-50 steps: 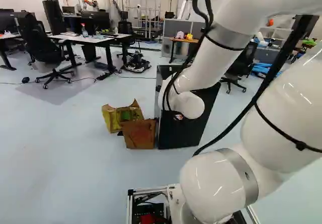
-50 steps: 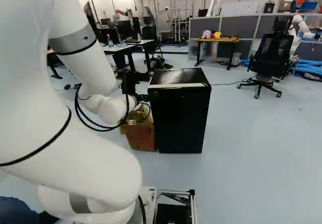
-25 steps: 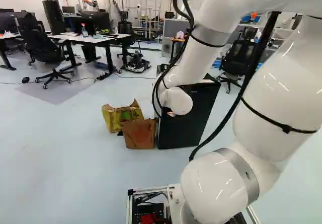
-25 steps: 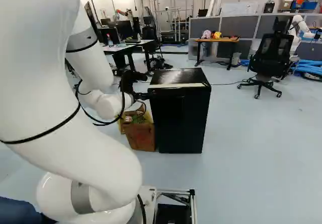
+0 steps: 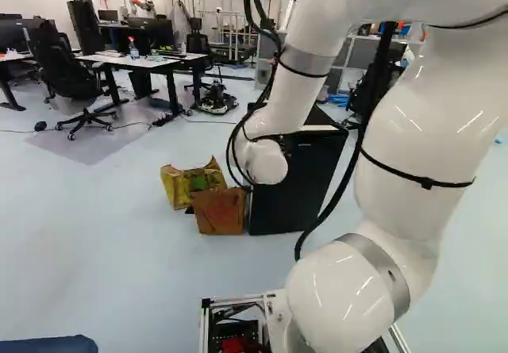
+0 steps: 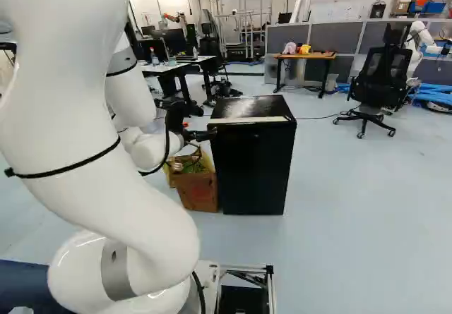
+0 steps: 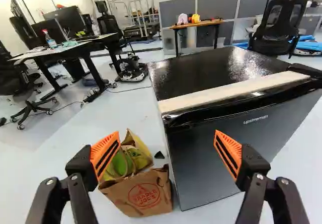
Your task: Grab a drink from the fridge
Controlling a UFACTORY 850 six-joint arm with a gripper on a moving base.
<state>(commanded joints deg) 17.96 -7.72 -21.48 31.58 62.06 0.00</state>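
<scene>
Your gripper [image 7: 166, 133] stood wide open, the black fridge [image 7: 201, 73] at one o'clock, its door [image 7: 206, 163] shut, the drink unseen, presumably inside. That door looked stiff and slick, best pulled by its nine o'clock edge [image 7: 175, 158].

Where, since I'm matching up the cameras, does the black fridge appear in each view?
Left base view: fridge just right of middle, partly behind the arm.
Right base view: fridge near the middle.
Wrist view: fridge ahead of the gripper.
Shared landmark: brown bag beside it.
</scene>
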